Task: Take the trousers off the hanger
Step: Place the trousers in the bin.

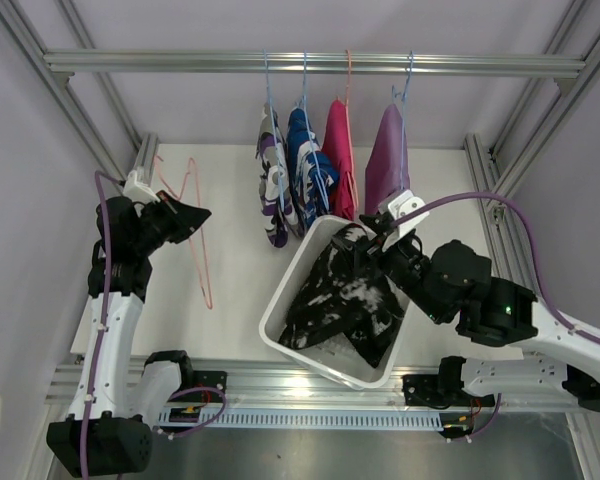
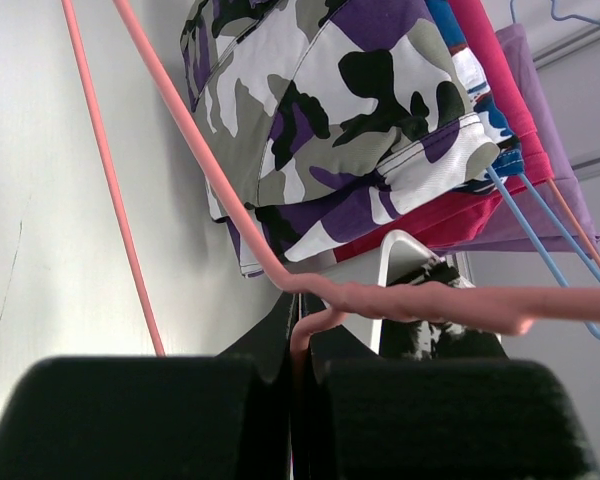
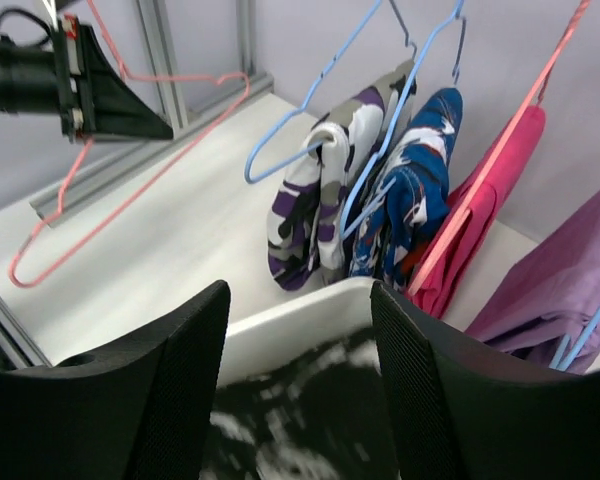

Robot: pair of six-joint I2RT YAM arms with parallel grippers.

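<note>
The black trousers with white flecks (image 1: 342, 295) lie in the white bin (image 1: 280, 300). On the rail hang the purple-white camouflage trousers (image 1: 273, 185), the blue-white patterned trousers (image 1: 306, 170), the bright pink trousers (image 1: 340, 160) and the lilac trousers (image 1: 387, 160). My left gripper (image 1: 185, 215) is shut on the shoulder of an empty pink hanger (image 1: 195, 245), which shows close up in the left wrist view (image 2: 310, 335). My right gripper (image 1: 365, 240) is open and empty above the bin's far end, over the black trousers (image 3: 300, 420).
The aluminium rail (image 1: 180, 63) spans the back, with frame posts at both sides. The bin's far rim (image 3: 280, 325) stands just below the hanging garments (image 3: 380, 200). The white tabletop (image 1: 230, 270) lies between the pink hanger and the bin.
</note>
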